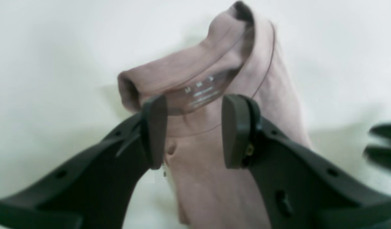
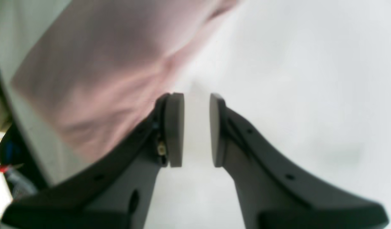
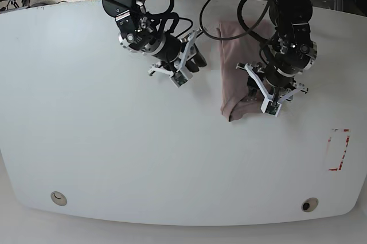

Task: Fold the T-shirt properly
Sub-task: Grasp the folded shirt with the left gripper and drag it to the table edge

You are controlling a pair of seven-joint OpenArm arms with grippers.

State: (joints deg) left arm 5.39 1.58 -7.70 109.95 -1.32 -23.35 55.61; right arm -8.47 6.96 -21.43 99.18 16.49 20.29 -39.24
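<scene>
The dusty pink T-shirt lies on the white table folded into a narrow lengthwise strip. It is bunched at its near end, where the ribbed neck and inner label show in the left wrist view. My left gripper is open, its fingers hovering well above the shirt just behind the neck, and it sits at the strip's right side in the base view. My right gripper is narrowly open and empty over bare table, just left of the shirt and apart from it in the base view.
A red-outlined rectangle is marked near the table's right edge. Two round holes sit near the front edge. Cables hang behind the table. The right wrist view shows the table edge and clutter at its left.
</scene>
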